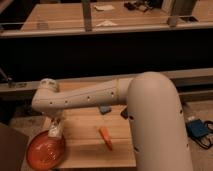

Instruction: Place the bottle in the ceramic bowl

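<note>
The orange ceramic bowl sits at the front left corner of the wooden table. My white arm reaches left across the table, with its wrist bent down. My gripper hangs just above the bowl's far right rim. It is shut on the small white bottle, which hangs roughly upright with its lower end over the rim. The wrist hides most of the fingers.
An orange carrot lies on the table right of the bowl. A small blue object lies farther back under my arm. A dark rail and further tables stand behind. A blue item lies on the floor at the right.
</note>
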Controlling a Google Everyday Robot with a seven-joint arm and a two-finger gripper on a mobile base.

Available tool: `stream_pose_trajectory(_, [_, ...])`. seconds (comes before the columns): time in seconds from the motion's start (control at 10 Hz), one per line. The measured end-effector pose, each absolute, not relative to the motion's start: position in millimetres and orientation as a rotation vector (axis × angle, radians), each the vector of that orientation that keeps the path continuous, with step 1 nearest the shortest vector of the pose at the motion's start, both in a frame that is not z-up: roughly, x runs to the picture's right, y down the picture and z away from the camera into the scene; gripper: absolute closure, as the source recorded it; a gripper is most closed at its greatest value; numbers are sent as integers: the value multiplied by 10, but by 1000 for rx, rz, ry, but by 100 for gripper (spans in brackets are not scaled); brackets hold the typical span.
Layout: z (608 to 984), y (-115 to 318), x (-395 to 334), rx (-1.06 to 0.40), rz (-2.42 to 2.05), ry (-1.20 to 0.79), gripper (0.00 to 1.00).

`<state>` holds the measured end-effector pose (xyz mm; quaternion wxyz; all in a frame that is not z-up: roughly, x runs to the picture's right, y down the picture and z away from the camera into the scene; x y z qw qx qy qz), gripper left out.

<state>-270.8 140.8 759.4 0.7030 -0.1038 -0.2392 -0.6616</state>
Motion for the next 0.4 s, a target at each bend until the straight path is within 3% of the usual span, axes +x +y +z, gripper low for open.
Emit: stream_pose_trajectory(0.4, [7545, 1406, -2736, -220, -1496, -540, 100])
